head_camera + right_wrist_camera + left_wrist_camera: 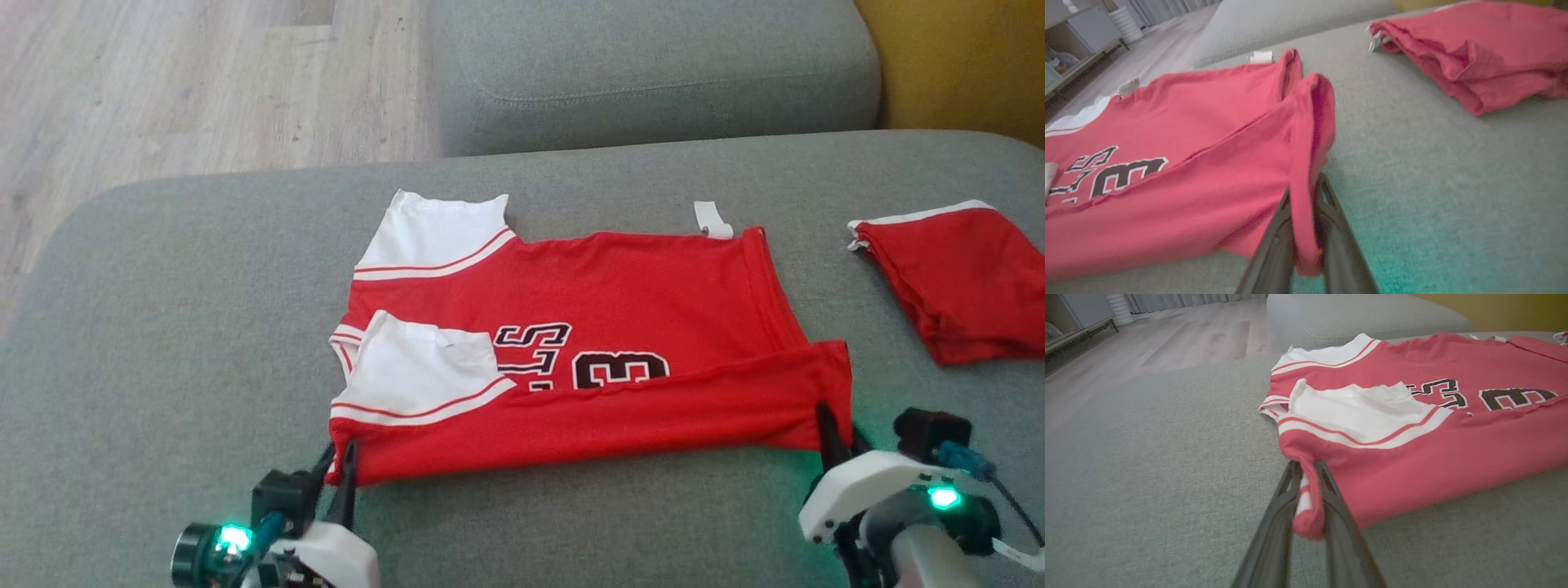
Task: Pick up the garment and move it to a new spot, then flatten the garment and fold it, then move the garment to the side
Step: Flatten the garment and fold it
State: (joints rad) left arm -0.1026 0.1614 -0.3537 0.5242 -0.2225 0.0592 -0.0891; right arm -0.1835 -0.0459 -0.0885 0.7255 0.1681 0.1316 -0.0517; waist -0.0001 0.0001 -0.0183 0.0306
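While both arms are reaching in from the near edge, I am seeing the red jersey [596, 286] lying on the wide grey cushion [163, 367], its near side folded over part of the black numbers. My left gripper [343, 459] is pinching the sleeve-end corner and my right gripper [829, 425] is pinching the hem corner. A second red garment [963, 278] is lying apart to the right, and pale wood floor [163, 82] is showing beyond.
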